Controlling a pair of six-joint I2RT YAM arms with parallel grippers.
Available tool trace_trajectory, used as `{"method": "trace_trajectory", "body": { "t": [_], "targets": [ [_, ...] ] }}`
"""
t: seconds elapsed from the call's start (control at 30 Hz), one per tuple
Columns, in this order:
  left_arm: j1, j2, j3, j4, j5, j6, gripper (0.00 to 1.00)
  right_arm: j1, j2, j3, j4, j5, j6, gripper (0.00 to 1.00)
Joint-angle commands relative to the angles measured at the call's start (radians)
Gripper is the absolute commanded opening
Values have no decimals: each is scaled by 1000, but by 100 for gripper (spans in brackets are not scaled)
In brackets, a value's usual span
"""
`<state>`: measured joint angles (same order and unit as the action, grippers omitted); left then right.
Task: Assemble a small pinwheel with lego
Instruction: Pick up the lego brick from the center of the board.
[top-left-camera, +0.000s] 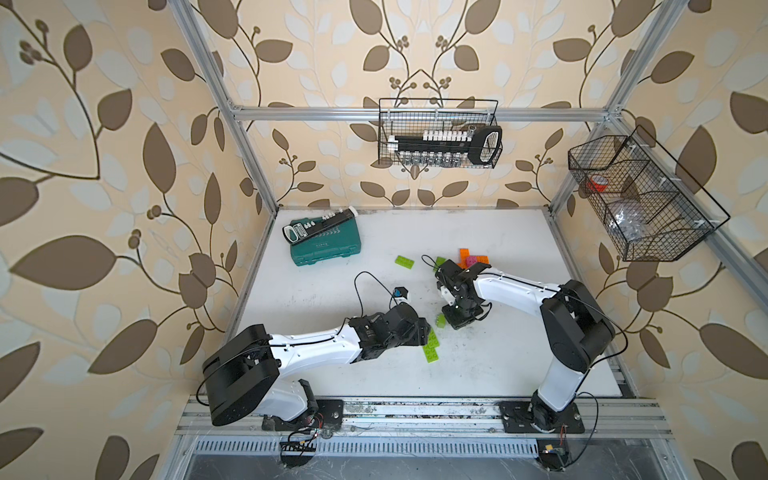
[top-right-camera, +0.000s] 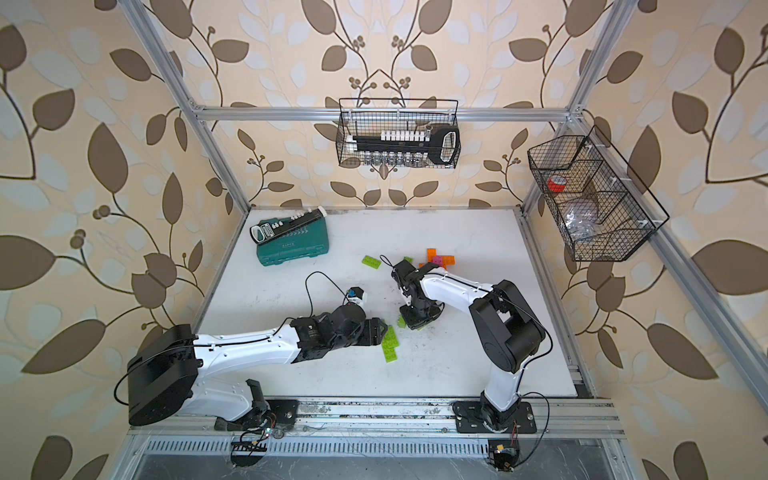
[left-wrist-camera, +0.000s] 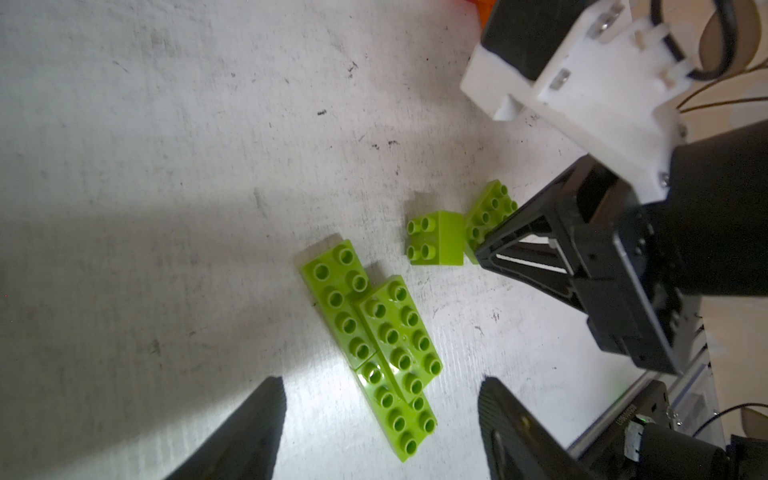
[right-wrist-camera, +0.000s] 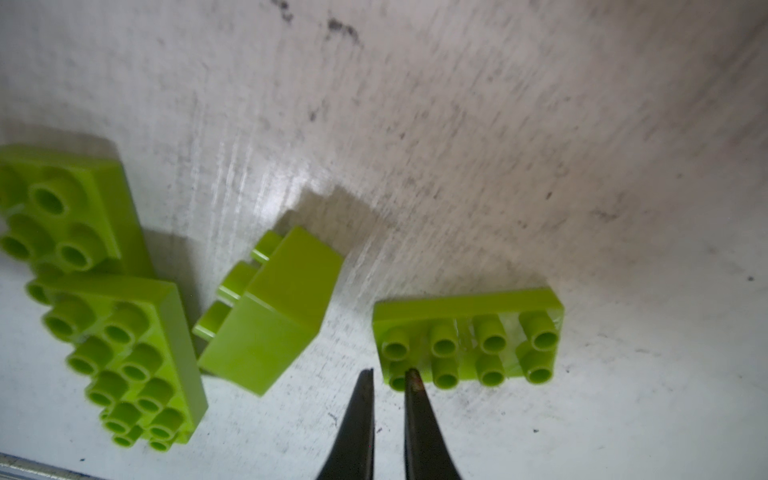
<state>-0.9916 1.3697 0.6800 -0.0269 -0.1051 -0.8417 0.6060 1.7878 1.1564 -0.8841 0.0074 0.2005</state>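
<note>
Right fingers (right-wrist-camera: 417, 424): pinched almost shut, with nothing between them. The tips are right at a corner of the flat green brick (right-wrist-camera: 469, 345) (I cannot tell if they touch it).
Left fingers (left-wrist-camera: 249, 428): spread wide, holding nothing.
Green stack (left-wrist-camera: 374, 345): three long bricks stuck together, lying on the surface (left-wrist-camera: 166, 166). It sits beyond and below the left fingers.
Small green brick (right-wrist-camera: 270, 316): tipped on its side, between the green stack and the flat green brick.
Lone green brick (top-left-camera: 404, 262): flat, farther back.
Orange and pink bricks (top-left-camera: 469, 258): bunched together behind the right arm.
Teal case (top-left-camera: 324, 249): back left corner, well apart from the bricks.
</note>
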Motion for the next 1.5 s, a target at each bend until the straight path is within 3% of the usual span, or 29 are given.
{"method": "trace_trajectory", "body": {
  "t": [0.0,0.23,1.0,1.47],
  "targets": [
    [-2,-8,28,-7,-8,6,75,-2,-10,6,-2,-6,-6,12],
    [-2,-14,29,-10,-11,9,75,-2,-46,6,8,-8,-7,12],
    [-2,-21,20,-17,-16,9,75,-2,46,7,-32,12,-3,12],
    [-2,-29,6,-19,-27,-3,75,37,64,-29,-19,101,50,6]
  ]
}}
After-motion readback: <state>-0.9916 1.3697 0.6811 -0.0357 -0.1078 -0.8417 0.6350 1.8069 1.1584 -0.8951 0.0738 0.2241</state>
